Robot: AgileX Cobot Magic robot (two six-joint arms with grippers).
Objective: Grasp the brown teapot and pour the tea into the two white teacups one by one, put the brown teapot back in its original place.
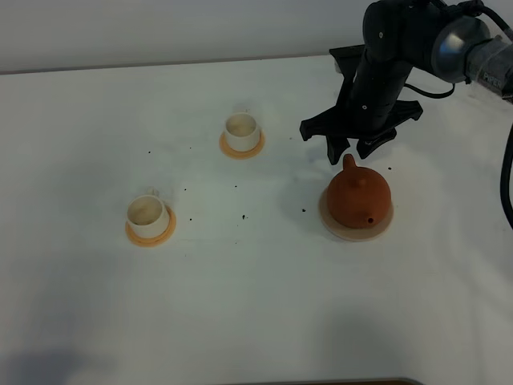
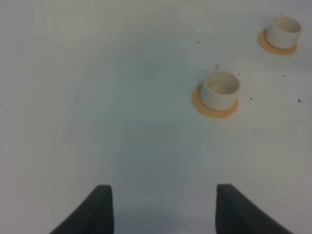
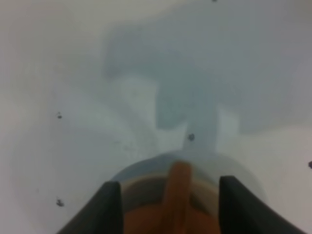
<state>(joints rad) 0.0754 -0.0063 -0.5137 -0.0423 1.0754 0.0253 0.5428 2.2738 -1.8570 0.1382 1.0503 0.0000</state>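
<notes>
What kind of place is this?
Probably a robot test lab, not a kitchen: a plain white table, a black robot arm, and just a teapot and two cups set out.

- the black jointed right arm (image 1: 385,72) reaches in from the far right of the high view, wrist bent steeply downward.
- the black two-fingered right gripper (image 1: 351,152) points down, jaws partly open.
- the black two-fingered left gripper (image 2: 165,209) shows only in its own wrist view, jaws partly open.
</notes>
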